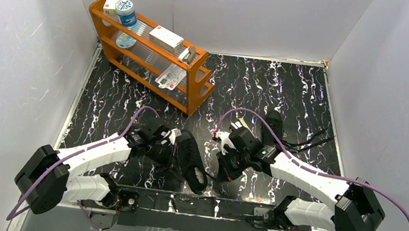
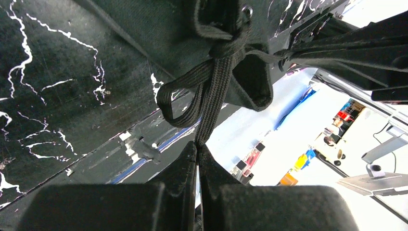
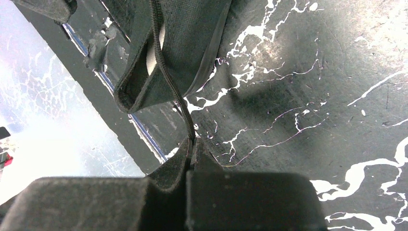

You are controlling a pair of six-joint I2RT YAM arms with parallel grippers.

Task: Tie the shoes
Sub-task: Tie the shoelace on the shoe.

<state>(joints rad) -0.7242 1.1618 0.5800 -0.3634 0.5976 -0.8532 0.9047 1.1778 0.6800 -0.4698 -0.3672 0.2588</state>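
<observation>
Both my grippers clamped on laces of the near shoe

The black marbled table (image 1: 289,91) carries an orange rack (image 1: 194,87) at its far left, well apart from my arms. The near shoe (image 1: 193,163) lies between my two wrists close to the table's front edge, and the far shoe (image 1: 275,125) sits behind my right arm with its laces spread loose to the right. My left gripper (image 2: 197,147) has its fingers pressed together on the flat lace (image 2: 211,96), which runs taut from a knot at the shoe's eyelets, with a slack loop (image 2: 173,103) hanging beside it. My right gripper (image 3: 191,144) is pinched tight on the thin lace (image 3: 168,77), drawn straight from the shoe's opening.
</observation>
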